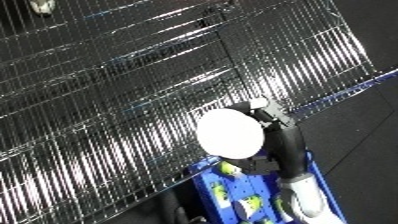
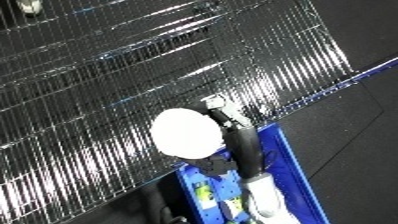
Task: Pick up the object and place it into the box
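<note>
Wire shelving (image 1: 133, 100) behind; right hand (image 1: 266, 114) holds white round object above blue bin (image 2: 289, 155)

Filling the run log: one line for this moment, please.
right hand: holding white round object | over blue bin edge | left hand: not in view

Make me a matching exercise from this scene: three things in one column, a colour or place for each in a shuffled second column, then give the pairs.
Things:
1. round object
2. bin
3. wire shelf

Descriptions:
A. blue, at the lower edge of the view
B. silver metal, filling most of the view
C. white, held up by the right hand above the bin

Pairs: 1-C, 2-A, 3-B
</note>
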Tool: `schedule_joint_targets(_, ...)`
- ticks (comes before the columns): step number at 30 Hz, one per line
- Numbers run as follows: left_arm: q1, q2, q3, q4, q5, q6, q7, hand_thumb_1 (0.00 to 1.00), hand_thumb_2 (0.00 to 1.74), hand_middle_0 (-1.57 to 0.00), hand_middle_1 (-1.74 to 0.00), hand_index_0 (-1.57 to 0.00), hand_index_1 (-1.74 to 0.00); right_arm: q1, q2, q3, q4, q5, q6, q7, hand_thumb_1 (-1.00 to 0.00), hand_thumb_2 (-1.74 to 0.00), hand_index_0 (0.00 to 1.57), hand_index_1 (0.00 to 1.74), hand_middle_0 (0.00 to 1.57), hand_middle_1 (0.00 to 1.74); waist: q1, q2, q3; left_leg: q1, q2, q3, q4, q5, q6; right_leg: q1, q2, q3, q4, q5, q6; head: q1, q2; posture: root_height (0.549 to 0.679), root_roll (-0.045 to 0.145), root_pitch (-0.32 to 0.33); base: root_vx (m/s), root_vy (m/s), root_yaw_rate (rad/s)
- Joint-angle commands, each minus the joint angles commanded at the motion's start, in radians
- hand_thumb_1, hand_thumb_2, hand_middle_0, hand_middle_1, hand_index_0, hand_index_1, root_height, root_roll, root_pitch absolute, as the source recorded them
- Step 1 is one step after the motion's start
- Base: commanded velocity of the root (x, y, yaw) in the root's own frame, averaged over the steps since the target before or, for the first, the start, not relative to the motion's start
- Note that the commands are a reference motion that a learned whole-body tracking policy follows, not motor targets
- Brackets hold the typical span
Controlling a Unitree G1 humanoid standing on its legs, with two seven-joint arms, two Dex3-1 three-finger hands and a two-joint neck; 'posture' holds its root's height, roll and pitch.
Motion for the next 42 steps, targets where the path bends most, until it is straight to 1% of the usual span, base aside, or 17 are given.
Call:
schedule_joint_targets(5, 0.013, -0.002, 0.016, 0.003, 0.006, -0.004, -0.017, 1.0, 1.74, -1.57, -1.74, -1.57, -1.74, 0.073, 0.004, -0.04, -0.038, -0.018, -0.036, -0.06, -0.9, -1.57, 1.41, 1.57, 1.41, 1.57, -0.024, -0.002, -0.014, 0.023, 0.01, 0.012, -0.024, -0.001, -0.0042, 0.027, 0.0057, 0.015, -0.039, 0.007, 0.0032, 0.043, 0.025, 0.622, 0.054, 0.058, -0.042, -0.018, -0.193)
schedule_joint_targets(11, 0.022, -0.006, 0.027, 0.007, 0.008, -0.014, -0.027, 1.0, 1.74, -1.57, -1.74, -1.57, -1.74, 0.15, -0.002, -0.086, -0.058, -0.025, -0.067, -0.121, -0.9, -1.57, 1.41, 1.57, 1.41, 1.57, -0.058, 0.0, -0.02, 0.049, 0.019, 0.031, -0.05, -0.002, -0.0058, 0.051, 0.0063, 0.032, -0.079, 0.018, 0.0041, 0.107, 0.049, 0.629, 0.059, 0.063, -0.047, 0.01, -0.191)
schedule_joint_targets(13, 0.025, -0.008, 0.028, 0.01, 0.007, -0.02, -0.028, 1.0, 1.74, -1.57, -1.74, -1.57, -1.74, 0.165, -0.003, -0.095, -0.058, -0.024, -0.075, -0.129, -0.9, -1.57, 1.41, 1.57, 1.41, 1.57, -0.065, 0.002, -0.02, 0.054, 0.021, 0.036, -0.056, -0.001, -0.0066, 0.055, 0.0064, 0.037, -0.086, 0.021, 0.0044, 0.107, 0.049, 0.63, 0.061, 0.063, -0.026, 0.02, -0.115)
schedule_joint_targets(17, 0.026, -0.009, 0.028, 0.013, 0.007, -0.022, -0.03, 1.0, 1.74, -1.57, -1.74, -1.57, -1.74, 0.17, -0.004, -0.098, -0.058, -0.023, -0.078, -0.131, -0.9, -1.57, 1.41, 1.57, 1.41, 1.57, -0.067, 0.003, -0.02, 0.056, 0.022, 0.038, -0.058, -0.001, -0.0068, 0.056, 0.0067, 0.038, -0.088, 0.022, 0.0045, 0.107, 0.049, 0.63, 0.062, 0.063, -0.004, 0.004, -0.018)
schedule_joint_targets(18, 0.027, -0.01, 0.029, 0.015, 0.005, -0.025, -0.029, 1.0, 1.74, -1.57, -1.74, -1.57, -1.74, 0.176, -0.005, -0.103, -0.056, -0.019, -0.08, -0.132, -0.9, -1.57, 1.41, 1.57, 1.41, 1.57, -0.072, 0.005, -0.019, 0.059, 0.023, 0.041, -0.062, 0.0, -0.0073, 0.056, 0.0073, 0.041, -0.09, 0.022, 0.0044, 0.139, 0.057, 0.63, 0.062, 0.064, -0.027, 0.058, -0.137)
schedule_joint_targets(20, 0.032, -0.018, 0.032, 0.026, -0.003, -0.04, -0.029, 1.0, 1.74, -1.57, -1.74, -1.57, -1.74, 0.208, -0.012, -0.124, -0.043, -0.01, -0.089, -0.14, -0.9, -1.57, 1.41, 1.57, 1.41, 1.57, -0.095, 0.015, -0.016, 0.069, 0.026, 0.052, -0.077, 0.004, -0.009, 0.055, 0.0098, 0.051, -0.095, 0.021, 0.0037, 0.155, 0.071, 0.631, 0.066, 0.067, -0.054, 0.124, -0.261)
schedule_joint_targets(23, 0.046, -0.038, 0.037, 0.051, -0.019, -0.078, -0.032, 1.0, 1.74, -1.57, -1.74, -1.57, -1.74, 0.291, -0.018, -0.165, 0.009, 0.027, -0.128, -0.146, -0.9, -1.57, 1.41, 1.57, 1.41, 1.57, -0.148, 0.037, -0.007, 0.09, 0.03, 0.076, -0.105, 0.012, -0.0119, 0.051, 0.0154, 0.075, -0.108, 0.021, 0.0016, 0.163, 0.077, 0.632, 0.076, 0.073, -0.082, 0.178, -0.347)
schedule_joint_targets(26, 0.048, -0.05, 0.033, 0.065, -0.024, -0.1, -0.031, 1.0, 1.74, -1.57, -1.74, -1.57, -1.74, 0.334, -0.015, -0.178, 0.055, 0.058, -0.168, -0.129, -0.75, -1.3, 1.18, 1.3, 1.18, 1.3, -0.175, 0.048, 0.002, 0.098, 0.032, 0.088, -0.111, 0.011, -0.0125, 0.047, 0.0173, 0.086, -0.116, 0.023, 0.0006, 0.17, 0.082, 0.632, 0.082, 0.076, -0.049, 0.086, -0.165)
schedule_joint_targets(28, 0.042, -0.055, 0.028, 0.073, -0.025, -0.109, -0.025, 1.0, 1.74, -1.57, -1.74, -1.57, -1.74, 0.343, -0.014, -0.179, 0.076, 0.07, -0.184, -0.112, -0.65, -1.13, 1.02, 1.13, 1.02, 1.13, -0.186, 0.051, 0.006, 0.1, 0.034, 0.093, -0.111, 0.01, -0.0126, 0.044, 0.0179, 0.089, -0.117, 0.024, 0.0006, 0.177, 0.084, 0.632, 0.084, 0.077, -0.036, 0.048, -0.101)
schedule_joint_targets(30, 0.033, -0.059, 0.022, 0.082, -0.025, -0.115, -0.018, 1.0, 1.74, -1.57, -1.74, -1.57, -1.74, 0.347, -0.015, -0.178, 0.095, 0.078, -0.195, -0.097, -0.55, -0.96, 0.86, 0.96, 0.86, 0.96, -0.194, 0.053, 0.009, 0.1, 0.035, 0.097, -0.109, 0.008, -0.0128, 0.041, 0.0187, 0.092, -0.117, 0.025, 0.0002, 0.187, 0.085, 0.632, 0.086, 0.077, -0.025, 0.035, -0.077)
schedule_joint_targets(35, 0.016, -0.07, 0.012, 0.1, -0.019, -0.122, -0.01, 1.0, 1.74, -1.57, -1.74, -1.57, -1.74, 0.344, -0.018, -0.173, 0.135, 0.096, -0.214, -0.076, -0.3, -0.52, 0.47, 0.52, 0.47, 0.52, -0.203, 0.057, 0.01, 0.099, 0.035, 0.104, -0.107, 0.007, -0.0143, 0.037, 0.0197, 0.095, -0.115, 0.024, -0.001, 0.198, 0.085, 0.631, 0.089, 0.079, -0.009, 0.018, -0.035)
schedule_joint_targets(41, 0.01, -0.075, 0.007, 0.104, -0.016, -0.124, -0.004, 1.0, 1.74, -1.57, -1.74, -1.57, -1.74, 0.337, -0.017, -0.172, 0.144, 0.097, -0.215, -0.071, 0.0, 0.0, 0.0, 0.0, 0.0, 0.0, -0.203, 0.059, 0.01, 0.101, 0.033, 0.104, -0.108, 0.007, -0.0148, 0.038, 0.0204, 0.095, -0.115, 0.023, -0.002, 0.21, 0.078, 0.631, 0.09, 0.079, 0.0, 0.004, 0.001)
schedule_joint_targets(42, 0.008, -0.076, 0.004, 0.105, -0.014, -0.125, -0.002, 1.0, 1.74, -1.57, -1.74, -1.57, -1.74, 0.335, -0.016, -0.17, 0.146, 0.094, -0.215, -0.071, 0.0, 0.0, 0.0, 0.0, 0.0, 0.0, -0.202, 0.06, 0.01, 0.101, 0.032, 0.103, -0.109, 0.008, -0.0151, 0.038, 0.0206, 0.095, -0.114, 0.022, -0.0026, 0.21, 0.077, 0.631, 0.09, 0.079, 0.006, 0.008, 0.019)
